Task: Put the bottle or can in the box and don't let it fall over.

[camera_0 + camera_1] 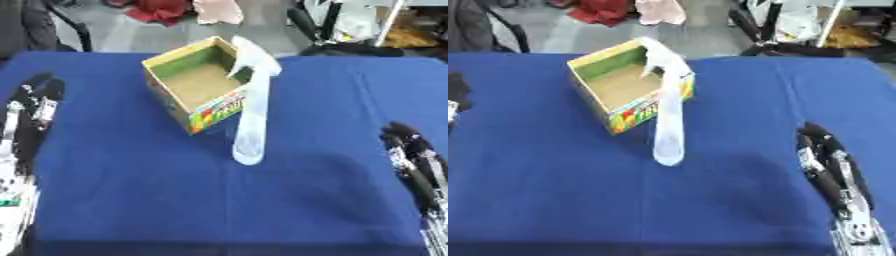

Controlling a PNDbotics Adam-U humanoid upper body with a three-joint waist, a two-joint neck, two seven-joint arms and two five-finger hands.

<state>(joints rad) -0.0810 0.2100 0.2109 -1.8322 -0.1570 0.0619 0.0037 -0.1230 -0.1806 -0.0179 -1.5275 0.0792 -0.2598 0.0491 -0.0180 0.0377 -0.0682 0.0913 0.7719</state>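
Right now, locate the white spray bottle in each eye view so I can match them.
Left eye view: white spray bottle right of centre, leaning on the open box.
Right eye view: at centre, against the box's right side.
Shared landmark: the box's colourful printed front corner.

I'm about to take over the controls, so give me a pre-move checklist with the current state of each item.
1. Bottle standing on the table: ok, white spray bottle upright in front of the box's near right side.
2. Bottle in box: not ok, outside it.
3. Box open and empty: ok, bare cardboard floor.
4. Left hand free: ok, open at left edge, holding nothing.
5. Right hand free: ok, open at right, apart from bottle.
6. Bottle touching the box: cannot tell.
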